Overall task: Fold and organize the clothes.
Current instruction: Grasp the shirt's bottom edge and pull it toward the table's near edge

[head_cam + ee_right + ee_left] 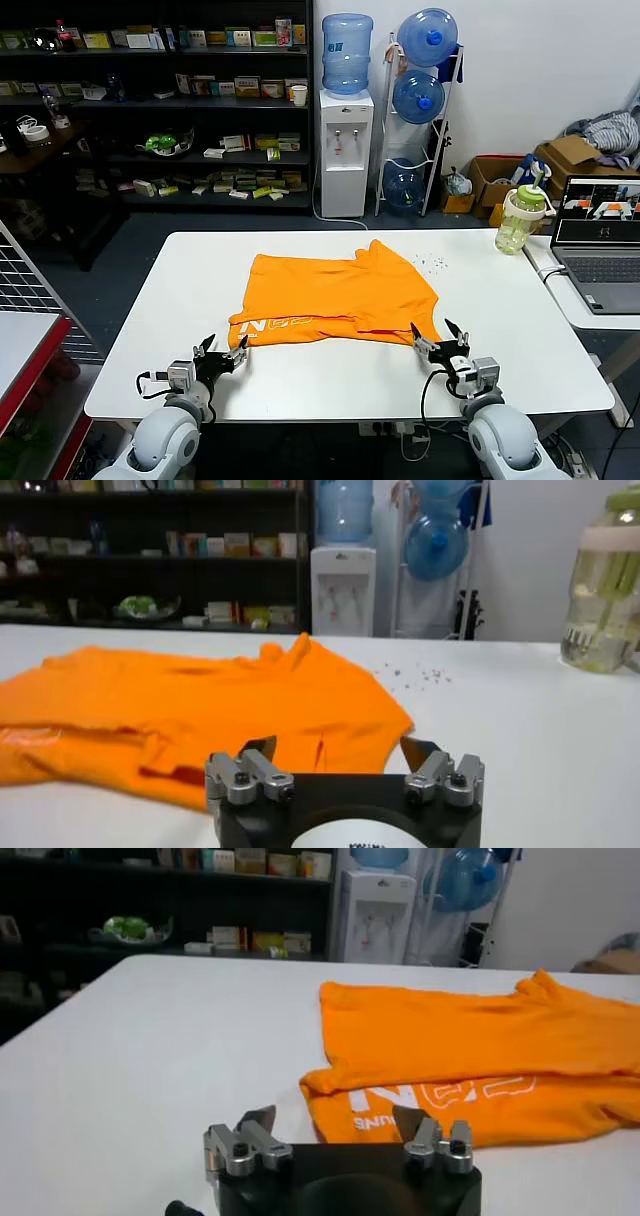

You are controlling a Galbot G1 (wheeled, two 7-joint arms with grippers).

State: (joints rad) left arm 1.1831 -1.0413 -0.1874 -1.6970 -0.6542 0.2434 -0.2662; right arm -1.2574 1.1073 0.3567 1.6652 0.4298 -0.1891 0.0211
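Both tools, left [222,354] and right [439,340], wide apart, empty, beside white-lettered orange T-shirt [340,295].

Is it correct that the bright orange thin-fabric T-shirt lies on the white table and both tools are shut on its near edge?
No. The bright orange thin-fabric T-shirt lies on the white table, but the left tool and right tool stand open, gripping nothing, as both wrist views show.

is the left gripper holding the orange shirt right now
No. The left gripper is open above the white table, just short of the orange T-shirt hem.
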